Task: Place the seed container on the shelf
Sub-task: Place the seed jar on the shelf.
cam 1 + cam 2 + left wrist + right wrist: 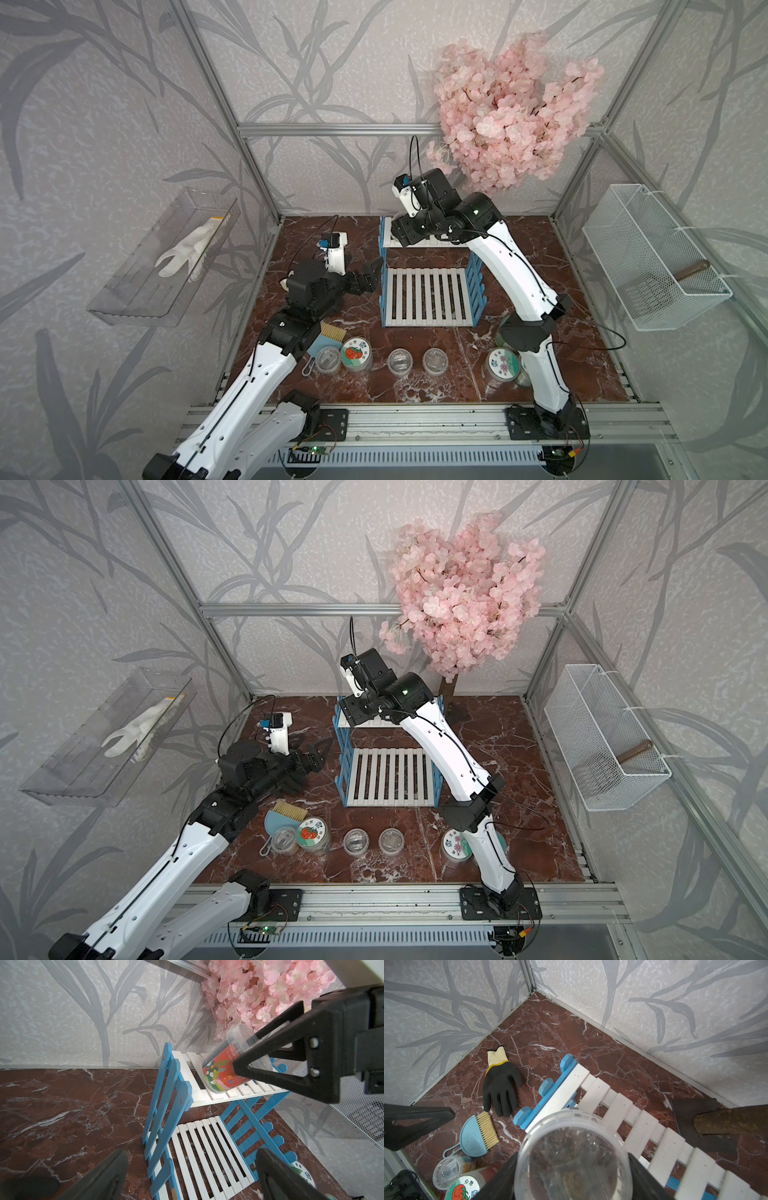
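The seed container (pixel 222 1068) is a clear jar with a red flowered label. It is tilted, and its lower edge is on or just over the top white board of the shelf (pixel 207 1098). My right gripper (pixel 573 1167) is shut on the seed container (pixel 573 1157), with a black finger on each side. In both top views the right wrist hides the jar above the back of the shelf (pixel 428 297) (pixel 388 777). My left gripper (pixel 372 274) (pixel 191 1167) stands open and empty, just left of the shelf's blue side frame.
Several lidded jars (pixel 356 353) line the front of the marble floor, with a blue hand brush (pixel 328 336) beside them. A black glove (pixel 501 1088) lies at the back left. A pink blossom tree (pixel 515 116) overhangs the shelf. A wire basket (pixel 656 257) and a clear tray (pixel 166 257) hang on the side walls.
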Robot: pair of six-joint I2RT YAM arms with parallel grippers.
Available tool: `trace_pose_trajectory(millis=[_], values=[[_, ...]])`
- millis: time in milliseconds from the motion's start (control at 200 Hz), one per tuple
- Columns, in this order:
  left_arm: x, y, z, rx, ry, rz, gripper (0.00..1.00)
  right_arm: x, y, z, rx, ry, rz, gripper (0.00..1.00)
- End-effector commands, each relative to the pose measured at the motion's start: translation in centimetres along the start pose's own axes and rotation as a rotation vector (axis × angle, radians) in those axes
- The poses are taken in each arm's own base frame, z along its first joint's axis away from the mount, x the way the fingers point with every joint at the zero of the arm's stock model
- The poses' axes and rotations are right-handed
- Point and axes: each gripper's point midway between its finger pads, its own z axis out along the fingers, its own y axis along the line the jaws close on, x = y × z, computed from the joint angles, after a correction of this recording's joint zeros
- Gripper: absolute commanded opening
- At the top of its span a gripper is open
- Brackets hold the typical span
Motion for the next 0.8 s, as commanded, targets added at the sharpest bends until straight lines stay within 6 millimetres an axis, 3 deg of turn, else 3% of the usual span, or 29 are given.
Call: trace_pose_trajectory(millis=[0, 370, 795], values=[[-1.7, -0.7, -0.4, 0.026, -0.049, 0.004, 1.00, -0.4, -0.5, 1.0, 0.019, -0.012, 0.002, 0.74], [-1.4, -0.8, 0.0, 0.036, -0.031, -0.015, 1.00, -0.7, -0.4, 1.4, 0.003, -0.022, 0.012, 0.85], [-1.1, -0.8, -0.2, 0.034, -0.011, 0.001, 1.00, -1.2, 0.1, 0.4, -0.027, -0.045, -0.013, 0.87]])
